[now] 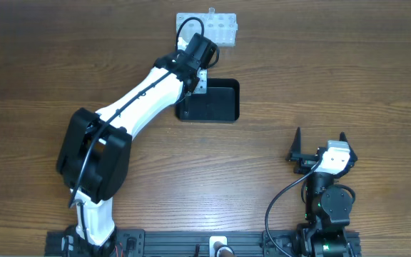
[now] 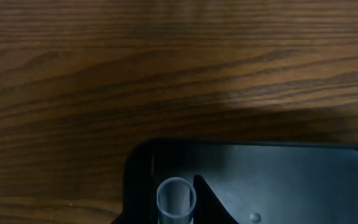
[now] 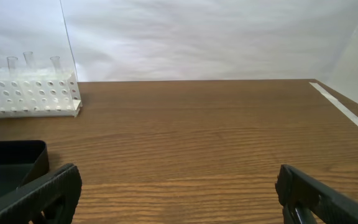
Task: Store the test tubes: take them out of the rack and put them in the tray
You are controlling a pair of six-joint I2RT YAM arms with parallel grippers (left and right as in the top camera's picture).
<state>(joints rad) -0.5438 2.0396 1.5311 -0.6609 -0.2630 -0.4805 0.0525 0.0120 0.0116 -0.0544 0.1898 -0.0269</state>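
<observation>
Over tray's left end: test tube (image 2: 176, 199), clear, open mouth showing.
Left gripper (image 1: 191, 93): clamped on that tube.
Tray (image 1: 223, 107): black, mid-table.
Rack (image 1: 216, 27): white, just beyond tray, three more tubes (image 3: 28, 60) standing in it.
Right gripper (image 1: 320, 148): near right, fingers spread wide, holding nothing.

The left gripper (image 1: 188, 106) hangs over the left edge of a black rectangular plastic tray (image 1: 223, 103), near a white perforated plastic rack (image 1: 216, 27); the right gripper (image 1: 320, 134) gapes, well apart.

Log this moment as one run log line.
left end effector: holds test tube over tray | right end effector: open, away from tray | rack: three tubes standing
</observation>
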